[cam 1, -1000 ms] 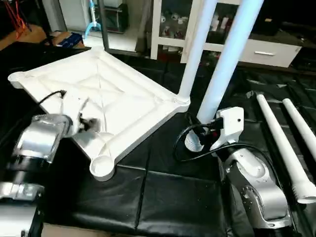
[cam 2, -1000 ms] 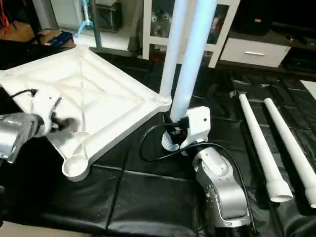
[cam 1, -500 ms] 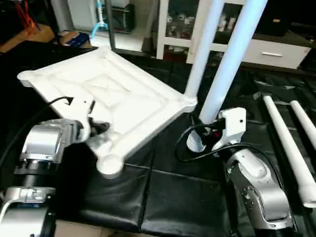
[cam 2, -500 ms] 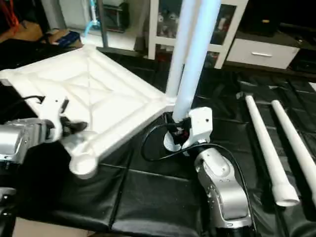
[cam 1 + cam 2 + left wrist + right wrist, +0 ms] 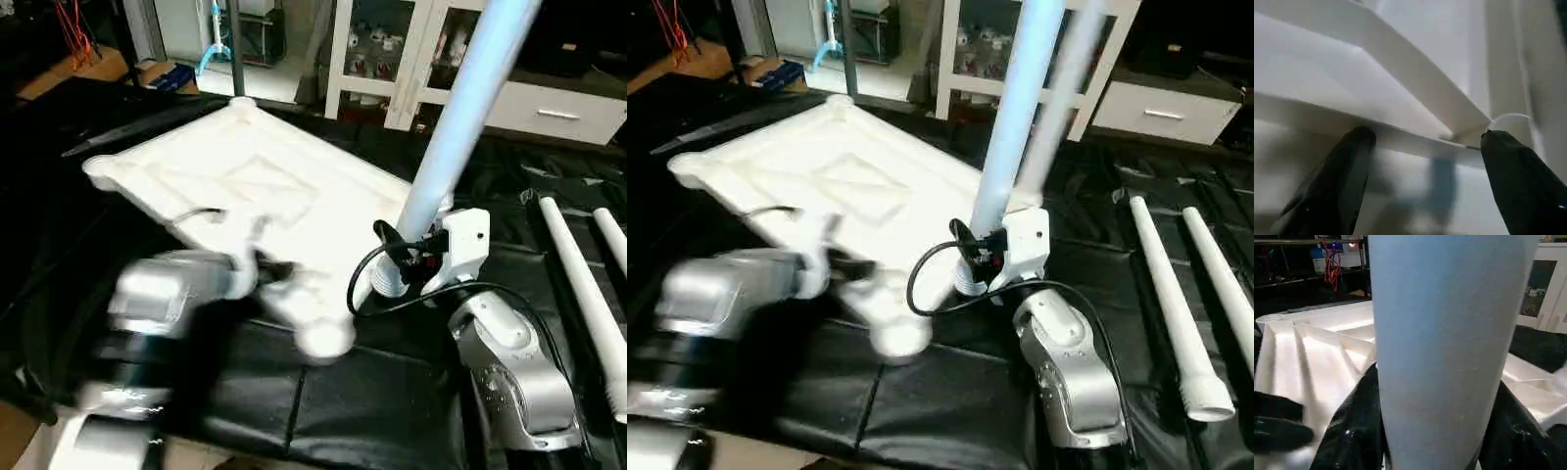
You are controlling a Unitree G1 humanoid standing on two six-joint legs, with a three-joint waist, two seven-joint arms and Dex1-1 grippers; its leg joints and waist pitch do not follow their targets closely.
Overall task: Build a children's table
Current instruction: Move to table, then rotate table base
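While the table top (image 5: 265,186) lies upside down on the black mat (image 5: 323,411), I take it as my landmark for everything else. I judge that it is light, stiff plastic with a smooth skin, so it may slide easily on the mat and slip between hard fingers. The best place to take it seems to be the raised rim near a corner socket, where the wall gives an edge to pinch; the thin ribs in the middle look weaker.

My left gripper (image 5: 1425,142) is at the near edge of the top, beside the near corner socket (image 5: 323,338). Its two black fingers (image 5: 1342,181) stand wide apart, both on the same side of the rim wall. I cannot tell if they really press it.

My right gripper (image 5: 1435,431) is at the right corner of the top and holds one leg (image 5: 460,117) about upright, its fingers closed around the tube. The ribbed lower end of this leg is just beside that corner. I think the tube is light but long, so it can swing.

Two more legs (image 5: 578,294) lie on the mat, well to the right of the top.
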